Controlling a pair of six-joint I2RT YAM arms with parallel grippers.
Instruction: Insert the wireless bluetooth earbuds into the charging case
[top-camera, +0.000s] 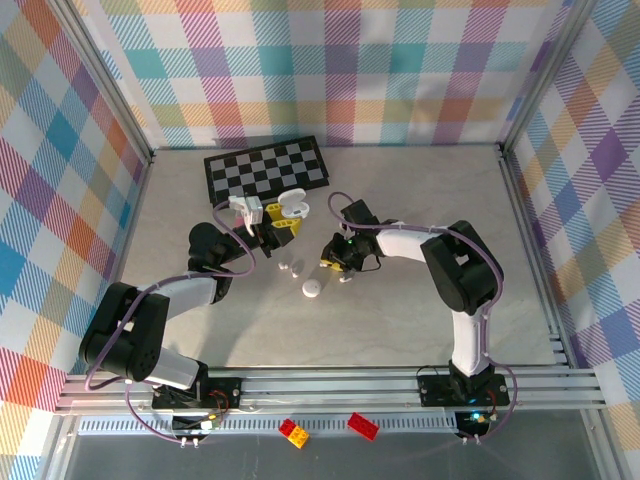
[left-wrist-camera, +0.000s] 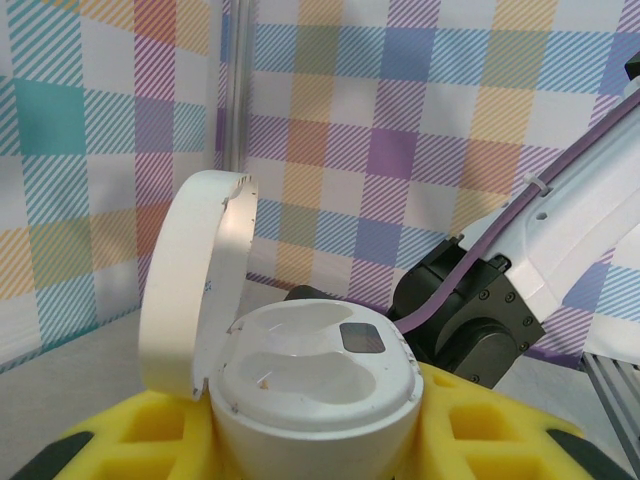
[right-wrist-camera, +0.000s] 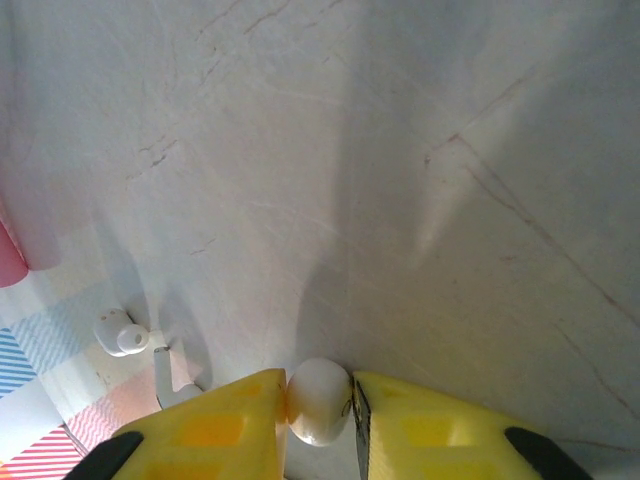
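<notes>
The white charging case (left-wrist-camera: 315, 385) stands upright with its lid (left-wrist-camera: 195, 285) swung open and both wells empty. My left gripper (top-camera: 278, 222) is shut on it, its yellow pads (left-wrist-camera: 500, 430) on either side. My right gripper (right-wrist-camera: 320, 405) is low over the table (right-wrist-camera: 420, 150), shut on a white earbud (right-wrist-camera: 318, 400) pinched between its yellow pads (right-wrist-camera: 215, 430). A loose white earbud (right-wrist-camera: 125, 333) lies on the table to its left, with a white stem (right-wrist-camera: 172, 368) beside it. From above, the right gripper (top-camera: 340, 264) sits right of two loose earbuds (top-camera: 291, 268).
A white round case (top-camera: 313, 289) lies on the table in front of the grippers. A checkerboard (top-camera: 265, 168) lies at the back. A pink object (right-wrist-camera: 10, 262) shows at the left edge of the right wrist view. Two toy bricks (top-camera: 293, 432) lie below the front rail.
</notes>
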